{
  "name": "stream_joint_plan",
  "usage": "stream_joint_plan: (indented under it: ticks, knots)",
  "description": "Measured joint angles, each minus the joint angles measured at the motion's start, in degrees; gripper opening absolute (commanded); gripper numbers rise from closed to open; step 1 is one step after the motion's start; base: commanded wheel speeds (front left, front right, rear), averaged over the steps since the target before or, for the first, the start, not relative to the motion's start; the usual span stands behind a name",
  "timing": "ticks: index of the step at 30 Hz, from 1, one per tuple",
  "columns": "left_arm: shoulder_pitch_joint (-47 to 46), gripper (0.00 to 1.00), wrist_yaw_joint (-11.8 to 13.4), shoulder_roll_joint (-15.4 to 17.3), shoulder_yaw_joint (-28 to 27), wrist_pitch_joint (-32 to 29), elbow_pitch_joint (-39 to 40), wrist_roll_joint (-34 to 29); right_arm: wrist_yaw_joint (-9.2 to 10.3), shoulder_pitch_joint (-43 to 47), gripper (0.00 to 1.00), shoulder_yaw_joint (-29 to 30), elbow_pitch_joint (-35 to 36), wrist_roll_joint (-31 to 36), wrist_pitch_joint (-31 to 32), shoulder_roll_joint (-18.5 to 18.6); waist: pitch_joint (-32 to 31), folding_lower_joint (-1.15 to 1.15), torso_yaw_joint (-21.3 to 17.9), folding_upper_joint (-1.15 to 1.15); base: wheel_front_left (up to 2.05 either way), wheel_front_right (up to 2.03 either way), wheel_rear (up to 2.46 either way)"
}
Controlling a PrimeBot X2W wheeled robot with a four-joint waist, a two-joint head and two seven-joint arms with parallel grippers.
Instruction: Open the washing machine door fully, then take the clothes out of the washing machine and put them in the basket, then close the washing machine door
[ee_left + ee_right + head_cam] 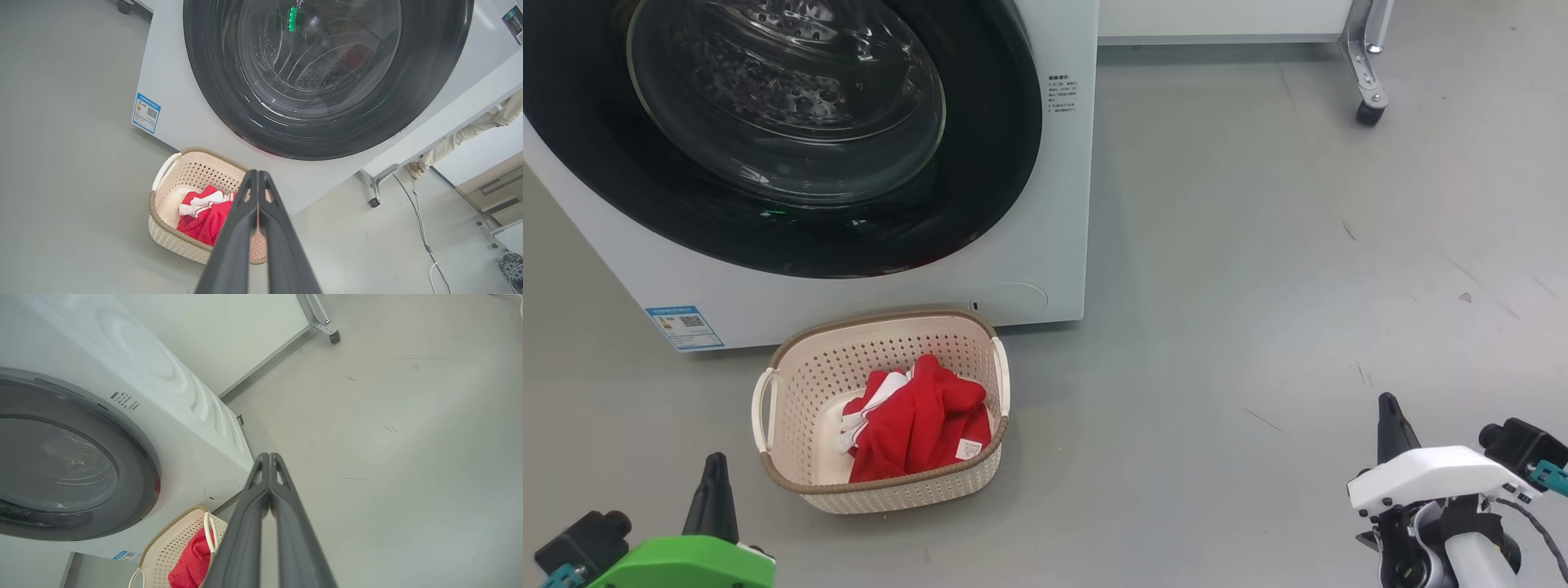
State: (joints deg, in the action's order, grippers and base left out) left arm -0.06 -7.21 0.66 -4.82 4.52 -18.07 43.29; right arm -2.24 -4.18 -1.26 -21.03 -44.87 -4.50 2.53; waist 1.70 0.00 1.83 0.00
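Head view: the door (784, 106) sits shut on the washer (1045, 204); the clothes (923, 425) lie in the basket (898, 490) before it and look soft, light and limp, so a raised fold seems the best place to pinch. The left gripper (716, 461) and right gripper (1388, 404) are closed and empty. Left wrist view adds a person's leg (461, 139) beyond the washer. Right wrist view adds its ribbed side (163, 371).

Illumination is bright, even and diffuse. The cream perforated plastic basket (890, 498) casts a faint, soft shadow on the grey floor (1258, 286). Reflections streak the round glossy black-rimmed glass door (792, 106). Both wrist views curve straight edges.
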Motion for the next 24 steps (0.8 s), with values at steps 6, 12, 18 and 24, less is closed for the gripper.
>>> stream_joint_plan:
  ticks: [6,12,18,24]
  knots:
    - [-0.3,0.0,0.0,0.0,-0.1,-1.0,0.1,4.7,-0.32,0.0,0.0,0.9,0.4,-4.5,1.0,0.0,-0.1,0.0,-0.2,0.0,0.0,0.0,0.0]
    - [-0.8,0.0,0.0,0.1,-0.1,-2.1,0.1,9.1,-0.74,0.0,0.0,1.8,0.8,-8.8,2.0,-0.1,-0.3,0.0,-0.3,0.0,0.0,0.0,0.0]
    - [-1.0,0.0,0.0,0.1,-0.2,-3.4,0.4,13.5,-1.23,0.0,0.0,2.7,1.2,-13.1,3.2,-0.1,-0.4,0.0,-0.5,0.0,0.0,0.0,0.0]
    - [-1.1,0.0,0.0,0.2,-0.2,-4.5,0.5,18.0,-1.75,0.0,0.0,3.6,1.7,-17.5,4.3,-0.1,-0.6,0.0,-0.7,0.0,0.0,0.0,0.0]
